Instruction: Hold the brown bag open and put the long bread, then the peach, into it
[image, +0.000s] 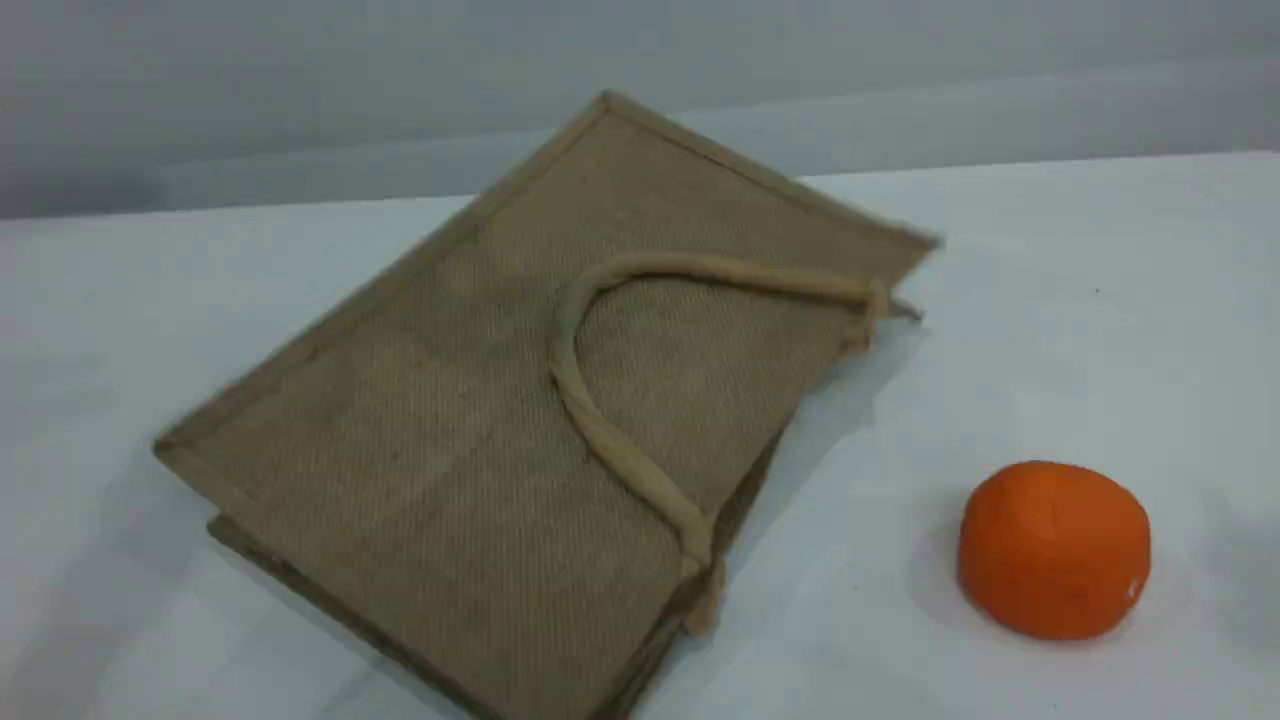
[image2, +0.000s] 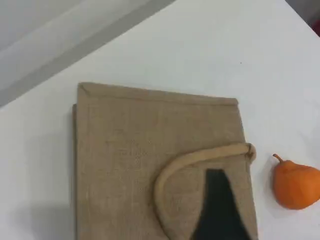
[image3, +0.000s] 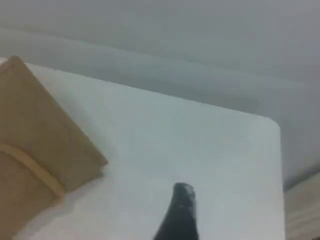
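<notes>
The brown bag (image: 470, 400) is seen lying flat on the white table (image: 1050, 300), filling the centre and left of the scene view, its mouth edge turned to the lower right and pressed shut. One beige handle (image: 745, 274) is draped across the top panel. The long bread is not seen in any view, so whether it is inside cannot be told. The peach sits at the lower right, well apart from the bag. The left gripper (image2: 217, 210) is held over the handle loop at the bottom of its wrist view; only one fingertip is shown, so its spread cannot be told. The right gripper (image3: 181, 210) is moving over bare table, jaws wide with nothing between them. For the opening step, only the top handle should be pinched and raised, so that the upper panel is peeled from the lower one. The mouth is best kept facing the right arm.
</notes>
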